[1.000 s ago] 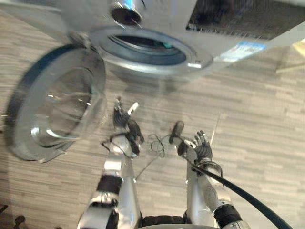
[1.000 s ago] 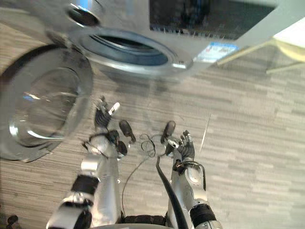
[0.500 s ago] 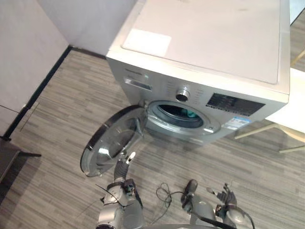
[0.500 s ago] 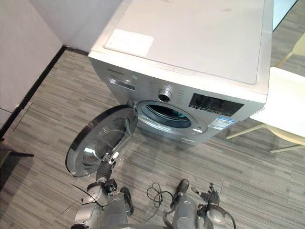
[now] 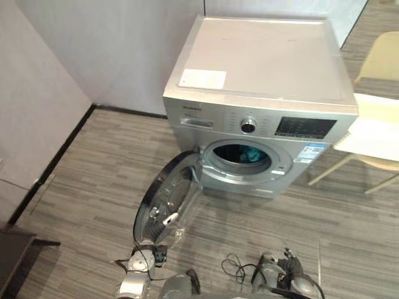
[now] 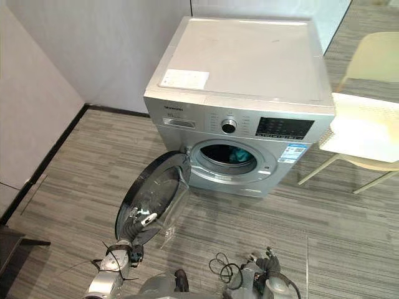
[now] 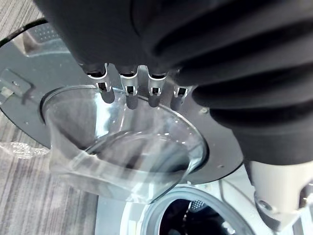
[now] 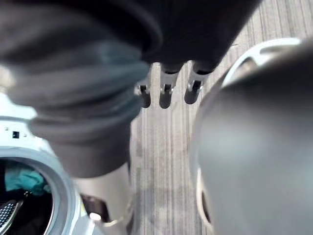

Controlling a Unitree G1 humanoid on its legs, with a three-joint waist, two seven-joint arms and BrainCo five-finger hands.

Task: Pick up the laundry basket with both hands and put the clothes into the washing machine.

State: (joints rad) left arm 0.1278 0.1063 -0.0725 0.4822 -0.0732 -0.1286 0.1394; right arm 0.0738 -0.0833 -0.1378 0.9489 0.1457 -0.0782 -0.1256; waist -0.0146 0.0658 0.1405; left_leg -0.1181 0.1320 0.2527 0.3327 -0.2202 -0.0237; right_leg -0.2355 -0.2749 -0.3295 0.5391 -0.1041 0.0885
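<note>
Since the door (image 5: 167, 198) hangs wide open to the left, you can see straight into the drum (image 6: 217, 152). Teal clothes (image 5: 252, 154) are bunched inside the silver front-load washing machine (image 5: 262, 62), and the rest of the drum is dark. Left hand (image 6: 132, 237) is low by the door's inner side, fingers (image 7: 127, 95) straight, holding nothing. One tip overlaps the door glass (image 7: 122, 147), can't tell if it's touching tbh. Right hand (image 6: 267, 263) is at the bottom edge, partly cut off, but it's open. Right wrist view has a big grey blurry shape (image 8: 254, 147) w/ a pale rim, idk what. Cream chair (image 6: 368, 134) is just right of the machine, on a grey plank floor (image 5: 93, 187), plain wall (image 5: 93, 50) behind.
</note>
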